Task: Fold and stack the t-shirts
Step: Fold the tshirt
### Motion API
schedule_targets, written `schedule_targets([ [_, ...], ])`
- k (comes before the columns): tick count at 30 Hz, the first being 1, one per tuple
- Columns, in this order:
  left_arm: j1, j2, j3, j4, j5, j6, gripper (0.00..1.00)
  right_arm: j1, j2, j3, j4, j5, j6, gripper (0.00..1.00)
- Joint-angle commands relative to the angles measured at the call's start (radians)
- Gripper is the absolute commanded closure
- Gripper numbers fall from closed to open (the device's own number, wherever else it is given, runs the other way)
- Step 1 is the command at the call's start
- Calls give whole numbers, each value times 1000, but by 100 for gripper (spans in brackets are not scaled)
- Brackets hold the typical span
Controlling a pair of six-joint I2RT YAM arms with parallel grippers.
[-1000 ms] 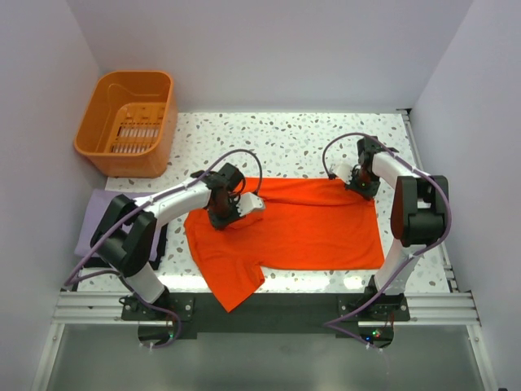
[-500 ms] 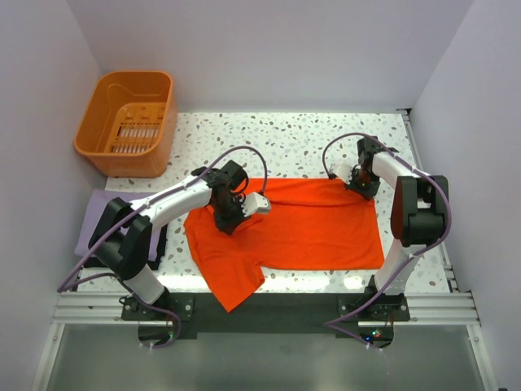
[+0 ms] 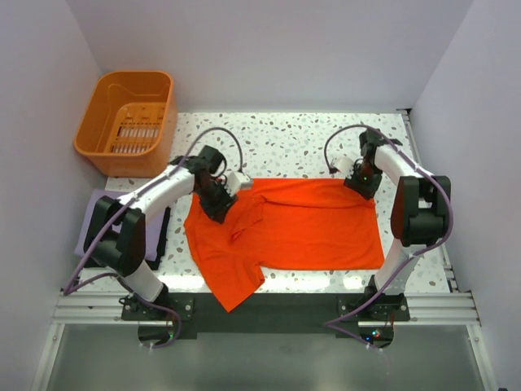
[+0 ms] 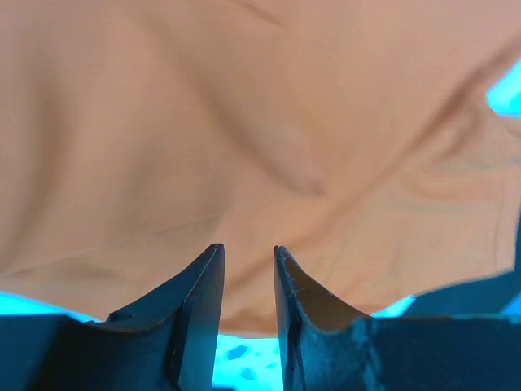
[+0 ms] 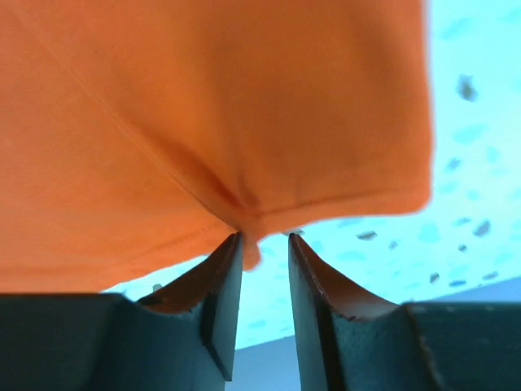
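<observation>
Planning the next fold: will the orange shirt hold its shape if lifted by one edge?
Probably not: the shirt shows soft creases, so it likely sags. Its lower corner droops past the table edge, suggesting thin, light cloth.

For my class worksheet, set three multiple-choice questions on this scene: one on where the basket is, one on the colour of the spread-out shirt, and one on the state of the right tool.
1. Where does the basket stand?
A. at the far left corner of the table
B. at the near right corner
C. in the centre

2. What colour is the t-shirt spread across the middle?
A. green
B. orange-red
C. white

3. How do the jaws of the right tool stand?
A. clamped tight together
B. out of every view
C. slightly apart

Answers:
1 A, the top view shows the basket in the far left corner.
2 B, the spread cloth is bright orange-red.
3 C, the right wrist view shows a gap between the jaws at the cloth's edge.
</observation>
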Motion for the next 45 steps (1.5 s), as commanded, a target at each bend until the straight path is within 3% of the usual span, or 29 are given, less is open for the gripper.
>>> schedule_targets([
  [1, 105, -44, 95, 88, 41, -73, 64, -9, -24, 170, -138, -97, 77, 63],
  [5, 165, -11, 92, 164, -21, -159, 64, -9, -4, 309, -221, -194, 183, 59],
  [8, 214, 43, 90, 207, -45, -250, 64, 4, 31, 337, -227, -176, 237, 62],
  [14, 237, 144, 87, 257, -111, -319, 65, 55, 48, 186, -117, -59, 257, 77],
  [21, 280, 296, 121, 272, -193, -302, 69, 63, 138, 119, 61, 90, 280, 80],
  [27, 343, 475, 320, 254, -210, -241, 72, 67, 289, 233, 165, 169, 344, 80],
  [30, 366, 532, 469, 203, -138, -209, 70, 69, 327, 322, 185, 176, 361, 77],
  [35, 366, 404, 549, 148, 54, -71, 52, 67, 266, 426, 68, 79, 366, 64],
  [38, 366, 271, 509, 65, 178, 59, 42, 64, 124, 371, -29, -27, 317, 48],
  [41, 354, 110, 377, -10, 238, 205, 40, 58, -60, 234, -115, -102, 258, 41],
  [45, 300, -75, 138, -52, 220, 322, 40, 54, -234, 32, -211, -137, 128, 43],
])
